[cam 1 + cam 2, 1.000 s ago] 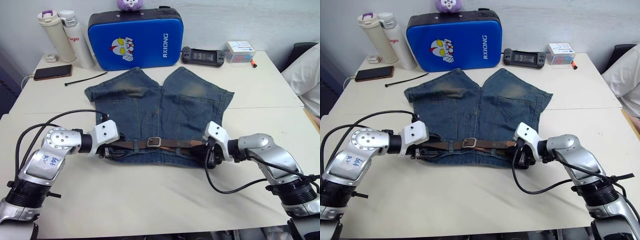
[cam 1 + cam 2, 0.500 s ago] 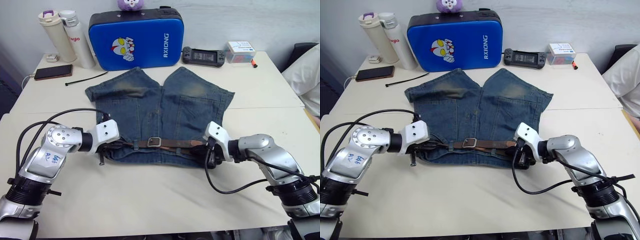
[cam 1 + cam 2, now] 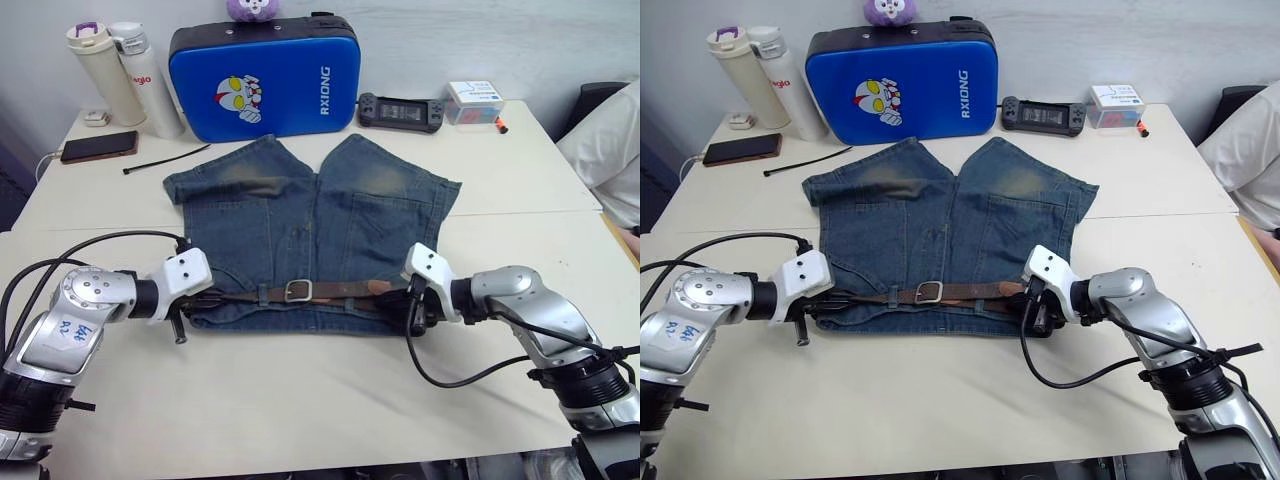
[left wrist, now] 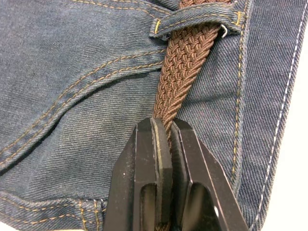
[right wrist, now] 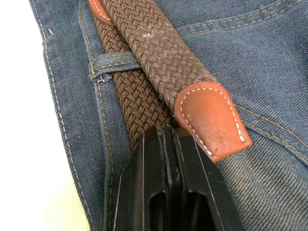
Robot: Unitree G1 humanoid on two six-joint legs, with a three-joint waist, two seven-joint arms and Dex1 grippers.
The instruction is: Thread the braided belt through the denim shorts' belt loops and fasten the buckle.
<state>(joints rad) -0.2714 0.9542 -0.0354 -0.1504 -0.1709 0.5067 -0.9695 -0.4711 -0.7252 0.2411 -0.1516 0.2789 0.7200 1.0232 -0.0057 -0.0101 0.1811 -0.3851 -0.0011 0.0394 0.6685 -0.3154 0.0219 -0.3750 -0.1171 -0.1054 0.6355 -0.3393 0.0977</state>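
The denim shorts (image 3: 300,215) lie flat on the white table, waistband toward me. Along the waistband runs the braided belt (image 3: 340,290), with its silver buckle (image 3: 297,290) at the middle. My left gripper (image 3: 200,298) sits at the waistband's left end. In the left wrist view it (image 4: 166,126) is shut on the belt just past a belt loop (image 4: 192,21). My right gripper (image 3: 412,305) is at the right end. Its fingers (image 5: 166,130) are shut, lying on the belt beside the tan leather tip (image 5: 209,118), near another loop (image 5: 108,62).
A blue case (image 3: 265,75) stands at the back, with two bottles (image 3: 95,70) and a phone (image 3: 97,147) to its left. A black cable tie (image 3: 165,158) lies near the shorts' left leg. A game controller (image 3: 403,110) and small box (image 3: 475,102) sit back right.
My left gripper has closed on the belt and drawn back to the left along the waistband. The right gripper has stayed put. The camera has shifted a little.
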